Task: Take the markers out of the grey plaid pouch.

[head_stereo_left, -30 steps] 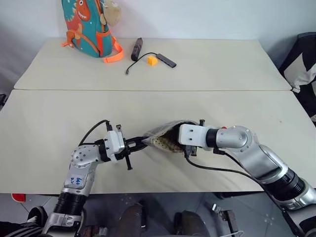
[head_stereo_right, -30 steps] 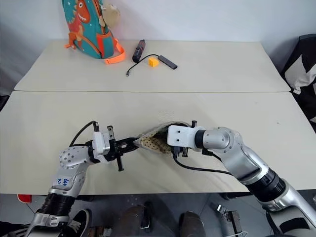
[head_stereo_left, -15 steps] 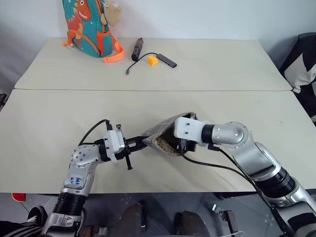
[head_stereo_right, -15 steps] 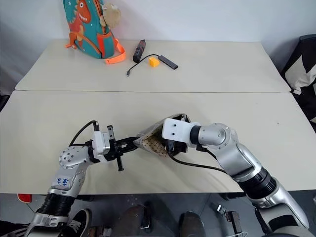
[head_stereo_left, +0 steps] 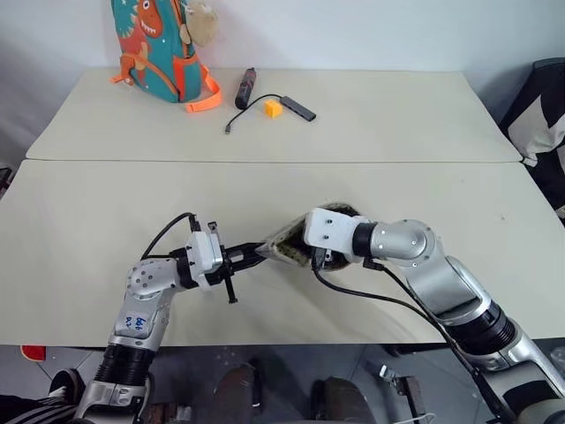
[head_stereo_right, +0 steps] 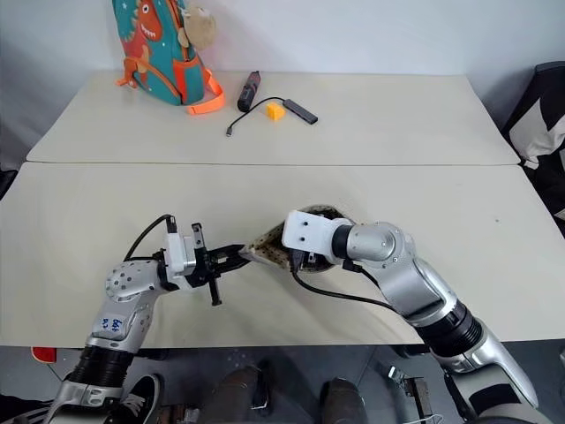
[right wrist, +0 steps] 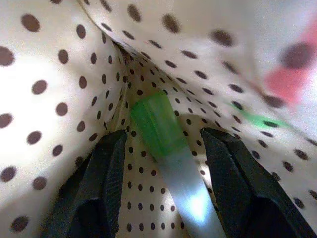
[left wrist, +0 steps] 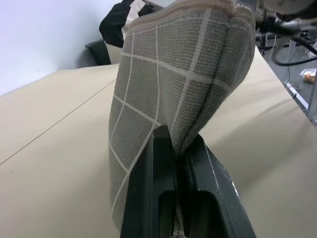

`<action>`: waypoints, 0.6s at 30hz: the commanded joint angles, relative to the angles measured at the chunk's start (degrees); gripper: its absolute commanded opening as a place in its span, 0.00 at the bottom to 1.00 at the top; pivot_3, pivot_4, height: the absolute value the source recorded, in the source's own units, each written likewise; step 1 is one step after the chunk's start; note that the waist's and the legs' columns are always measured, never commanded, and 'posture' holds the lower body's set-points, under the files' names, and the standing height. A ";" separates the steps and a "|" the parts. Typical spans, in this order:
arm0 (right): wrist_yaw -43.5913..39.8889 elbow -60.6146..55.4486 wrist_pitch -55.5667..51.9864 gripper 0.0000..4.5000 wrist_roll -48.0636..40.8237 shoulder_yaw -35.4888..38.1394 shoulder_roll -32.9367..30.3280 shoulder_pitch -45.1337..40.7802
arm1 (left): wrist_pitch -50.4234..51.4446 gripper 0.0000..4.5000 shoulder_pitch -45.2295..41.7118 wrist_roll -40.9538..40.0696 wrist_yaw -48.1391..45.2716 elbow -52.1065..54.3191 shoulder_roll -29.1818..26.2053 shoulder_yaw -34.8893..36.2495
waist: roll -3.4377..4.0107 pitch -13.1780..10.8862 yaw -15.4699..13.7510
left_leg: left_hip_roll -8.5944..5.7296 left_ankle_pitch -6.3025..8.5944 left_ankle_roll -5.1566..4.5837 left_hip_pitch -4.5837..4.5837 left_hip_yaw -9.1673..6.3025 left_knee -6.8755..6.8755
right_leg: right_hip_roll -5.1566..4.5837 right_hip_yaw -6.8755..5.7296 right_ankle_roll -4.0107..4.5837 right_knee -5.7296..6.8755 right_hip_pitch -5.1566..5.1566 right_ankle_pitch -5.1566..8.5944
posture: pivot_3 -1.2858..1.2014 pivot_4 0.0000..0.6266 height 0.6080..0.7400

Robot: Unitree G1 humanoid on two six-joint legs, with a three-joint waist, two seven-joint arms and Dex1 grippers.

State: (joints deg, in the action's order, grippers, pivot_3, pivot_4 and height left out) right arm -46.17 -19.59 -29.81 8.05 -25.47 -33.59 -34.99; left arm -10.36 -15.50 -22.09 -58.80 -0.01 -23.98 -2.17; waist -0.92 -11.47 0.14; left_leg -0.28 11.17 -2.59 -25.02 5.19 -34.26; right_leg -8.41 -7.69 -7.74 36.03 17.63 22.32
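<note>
Reaching inside the grey plaid pouch (head_stereo_left: 284, 244) at table centre.
Left gripper (left wrist: 174, 148) is clamped tight on the pouch's corner; right gripper (right wrist: 163, 144), at the pouch's 3 o'clock, stands parted inside the dotted lining, a green marker (right wrist: 154, 121) lying between its fingers, ungripped.

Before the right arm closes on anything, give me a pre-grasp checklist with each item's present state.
1. Left gripper pinches the corner of the grey plaid pouch, jaws shut on the fabric: ok.
2. Pouch mouth is open, right gripper is inside the dotted lining: ok.
3. Green marker lies between the right jaws, which stand apart on either side of it: ok.
4. Jaws clear of the lining before closing: cannot tell.
5. Red and black marker located: cannot tell; a blurred red patch shows near the lining.
6. Table beside the pouch is free for setting markers down: ok.
</note>
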 commanded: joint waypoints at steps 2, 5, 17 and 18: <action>1.27 2.28 4.00 0.56 4.80 -2.61 0.56 -1.07 | 0.80 0.00 -0.67 -1.84 -0.54 4.70 0.72 -0.90 | 0.00 0.00 0.06 | 0.00 0.00 0.00 0.00 0.00 0.00 | 0.02 0.00 0.00 0.02 0.00 0.00 | 0.52 0.24 1.00; 1.86 4.87 6.24 0.56 7.25 -3.62 1.15 -1.40 | 1.46 0.00 -0.57 -1.85 -1.04 5.51 0.87 -1.39 | 0.00 0.00 0.08 | 0.00 -0.01 0.01 0.02 0.02 0.00 | 0.04 0.01 0.00 0.02 0.00 0.00 | 0.52 0.24 1.00; -0.42 5.38 7.82 0.14 8.95 -2.41 1.51 -0.07 | 1.89 0.00 0.02 -1.83 -0.91 5.34 0.88 -0.56 | 0.00 0.01 0.02 | 0.01 -0.01 0.01 0.03 0.01 0.00 | 0.05 0.02 0.00 0.02 -0.01 0.00 | 0.52 0.24 1.00; -0.65 4.97 7.63 0.13 8.71 -2.01 1.64 -0.08 | 1.82 0.00 0.08 -1.70 -0.96 5.22 0.79 -0.52 | 0.00 0.01 0.00 | 0.01 -0.01 0.01 0.06 0.01 0.00 | 0.05 0.02 0.00 0.02 -0.03 0.00 | 0.52 0.24 1.00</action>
State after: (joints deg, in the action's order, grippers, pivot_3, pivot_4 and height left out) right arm -45.98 -13.44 -21.85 17.15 -28.43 -32.08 -35.45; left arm -7.20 -15.48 -22.35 -58.95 2.03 -23.40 -2.66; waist -0.92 -11.46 0.14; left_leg -0.28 11.16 -2.58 -24.96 5.19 -34.26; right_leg -8.36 -7.67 -7.74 36.05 17.60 22.32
